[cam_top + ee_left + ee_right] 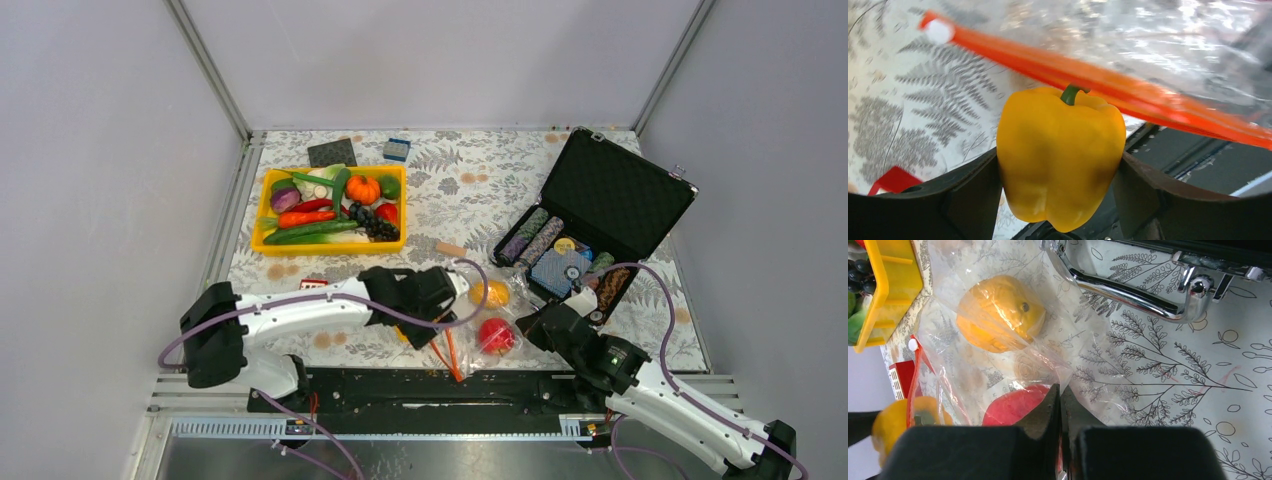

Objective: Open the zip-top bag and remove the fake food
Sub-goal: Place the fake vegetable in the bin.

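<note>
Left gripper (1060, 200) is clamping the yellow bell pepper (1060, 155) between both fingers, right at the zip strip (1108, 85) of the zip-top bag (973, 375) (in or out: cannot tell). Right gripper (1060, 412) is pinching the bag's plastic, fingers together. Red apple (1010, 407) and yellow-orange round fruit (998, 312) are lying inside, on the table (450, 190).

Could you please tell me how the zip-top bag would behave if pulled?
Probably floppy: the zip-top bag is thin, wrinkled film, pinched flat by the right hand. The round yellow-orange fruit and red apple inside would likely roll, shifting its weight.
</note>
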